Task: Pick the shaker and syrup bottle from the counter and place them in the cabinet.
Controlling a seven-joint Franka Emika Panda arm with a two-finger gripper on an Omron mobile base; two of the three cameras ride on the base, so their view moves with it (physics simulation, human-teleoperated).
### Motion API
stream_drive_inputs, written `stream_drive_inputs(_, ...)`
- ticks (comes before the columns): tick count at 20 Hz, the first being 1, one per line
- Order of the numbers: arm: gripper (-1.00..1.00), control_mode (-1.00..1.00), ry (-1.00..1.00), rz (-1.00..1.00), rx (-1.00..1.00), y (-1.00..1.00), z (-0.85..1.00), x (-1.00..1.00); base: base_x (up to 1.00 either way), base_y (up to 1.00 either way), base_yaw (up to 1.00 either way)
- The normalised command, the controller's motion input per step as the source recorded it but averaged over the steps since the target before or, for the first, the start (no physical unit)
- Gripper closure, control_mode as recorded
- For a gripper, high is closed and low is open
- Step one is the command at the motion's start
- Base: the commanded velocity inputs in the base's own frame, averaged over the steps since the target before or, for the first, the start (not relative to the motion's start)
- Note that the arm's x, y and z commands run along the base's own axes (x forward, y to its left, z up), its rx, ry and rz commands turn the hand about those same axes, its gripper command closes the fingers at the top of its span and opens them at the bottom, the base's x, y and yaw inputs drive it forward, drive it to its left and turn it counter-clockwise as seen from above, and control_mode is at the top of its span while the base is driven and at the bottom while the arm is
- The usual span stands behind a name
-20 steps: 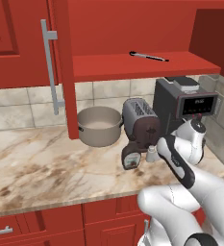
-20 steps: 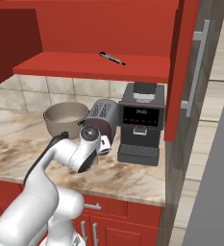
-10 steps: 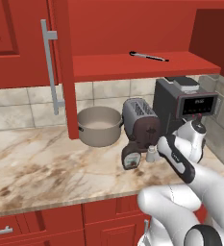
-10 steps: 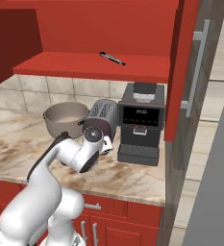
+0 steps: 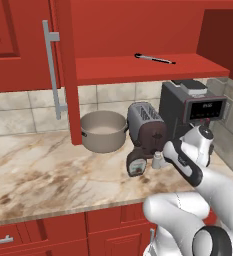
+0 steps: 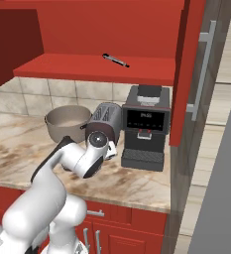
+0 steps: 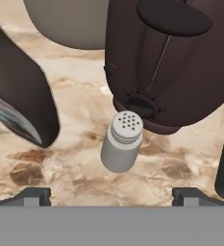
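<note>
In the hand view, the small pale grey shaker (image 7: 122,142) stands upright on the counter (image 7: 80,120), just ahead of my open gripper (image 7: 111,198) and centred between its fingertips (image 7: 34,196). Nothing is between the jaws. The dark brown syrup bottle (image 7: 17,110) lies to its left. In the left base view, the shaker (image 5: 158,160) and the syrup bottle (image 5: 136,163) sit before the toaster, with my gripper (image 5: 167,154) right beside the shaker. Above, the red cabinet (image 5: 138,70) is open, its door's silver bar handle (image 5: 50,70) at the left.
A brown-and-grey toaster (image 5: 147,125) stands directly behind the shaker. A grey pot (image 5: 104,131) is to its left and a black coffee machine (image 5: 193,107) to its right. A thin dark rod (image 5: 154,59) lies on the cabinet shelf. The counter (image 5: 48,170) stretches left.
My hand has crept slightly closer to the shaker. The jaws have stayed open, and the shaker and bottle have not moved.
</note>
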Motion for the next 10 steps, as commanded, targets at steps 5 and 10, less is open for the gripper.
stream_drive_inputs(5,-1.00,-1.00,0.00,0.00,0.00,0.09,-0.15,0.06,0.00,0.00,0.00)
stream_drive_inputs(10,-1.00,-1.00,0.00,0.00,0.00,0.08,-0.14,0.08,0.00,0.00,0.00)
